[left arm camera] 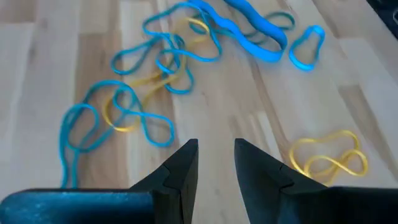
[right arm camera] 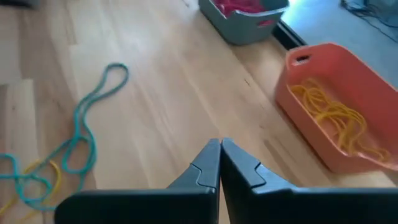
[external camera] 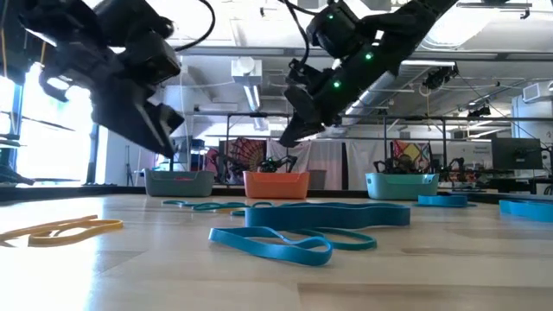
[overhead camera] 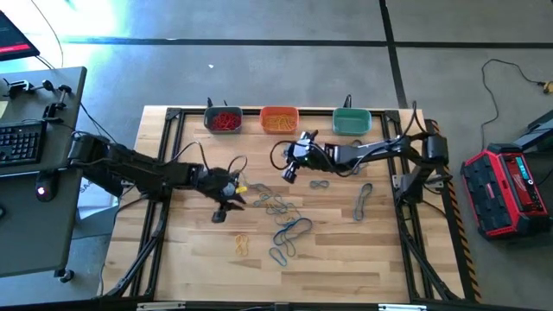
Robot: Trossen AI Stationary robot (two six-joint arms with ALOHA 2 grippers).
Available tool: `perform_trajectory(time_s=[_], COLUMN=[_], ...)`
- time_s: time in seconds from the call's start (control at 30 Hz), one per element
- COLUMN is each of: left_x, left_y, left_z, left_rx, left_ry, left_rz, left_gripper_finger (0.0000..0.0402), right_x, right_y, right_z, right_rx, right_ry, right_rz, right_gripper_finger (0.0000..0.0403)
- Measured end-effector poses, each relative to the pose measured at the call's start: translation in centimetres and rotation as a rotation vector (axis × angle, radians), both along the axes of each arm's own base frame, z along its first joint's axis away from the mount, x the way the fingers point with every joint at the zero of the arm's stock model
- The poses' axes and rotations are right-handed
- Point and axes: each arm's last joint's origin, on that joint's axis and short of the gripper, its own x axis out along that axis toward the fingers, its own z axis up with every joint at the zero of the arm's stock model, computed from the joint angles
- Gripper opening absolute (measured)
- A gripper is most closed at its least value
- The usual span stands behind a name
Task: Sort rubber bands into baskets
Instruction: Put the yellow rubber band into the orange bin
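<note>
Bands [overhead camera: 281, 207] lie on the surface [overhead camera: 380, 250]. Left pincer [left arm camera: 216, 163] hangs over them, a bit open, empty. Right pincer [right arm camera: 220, 152] is closed, empty.

The dark left arm reaches in from the table's left side, its two-finger left gripper [overhead camera: 226, 207] pointed down near the table's middle, fingers [left arm camera: 180, 177] parted and empty. The dark right arm stretches leftward from the right side, its right gripper [overhead camera: 289, 175] raised, fingers pressed together.
</note>
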Motion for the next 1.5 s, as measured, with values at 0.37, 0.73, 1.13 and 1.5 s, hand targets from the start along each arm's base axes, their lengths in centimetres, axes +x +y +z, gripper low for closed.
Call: perform_trajectory(time_s=[0.37, 0.73, 1.13, 1.5], left_x=[-0.6, 0.4, 1.1, 0.7], left_y=[-4.2, -7.0, -6.9, -6.2], left_z=[-1.1, -4.2, -4.7, -4.4], left_rx=[0.024, 0.047, -0.003, 0.074], left_ry=[0.067, 0.103, 0.136, 0.100], left_rz=[-0.089, -0.222, -0.211, -0.246], left_gripper_finger=[0.0129, 0.0140, 0.0108, 0.0006], right_x=[-0.6, -0.6, -0.6, -0.5], right_y=[1.3, 1.2, 1.3, 1.3], right_z=[-1.2, -1.1, -1.1, -1.1], right_rx=[0.008, -0.006, -0.016, -0.016], right_ry=[0.032, 0.024, 0.031, 0.031], right_rz=[-0.011, 0.001, 0.011, 0.011], right_gripper_finger=[0.0000, 0.0000, 0.0000, 0.0000])
